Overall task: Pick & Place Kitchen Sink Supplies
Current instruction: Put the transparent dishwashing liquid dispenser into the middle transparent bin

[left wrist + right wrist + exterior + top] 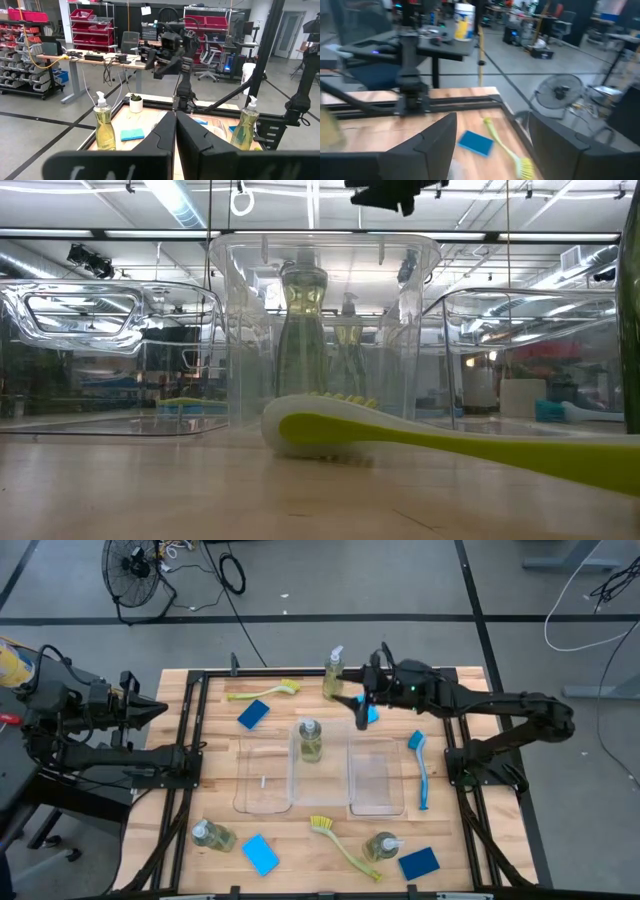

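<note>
Right gripper (352, 703) open, empty, hovering | soap bottle (333, 674) just beyond fingertips, upright; blue sponge (372, 714) beside it | left gripper (175, 131) closed, parked well apart

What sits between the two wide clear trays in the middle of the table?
In the high view, a narrow clear bin stands between the trays, with a soap bottle inside.
</note>
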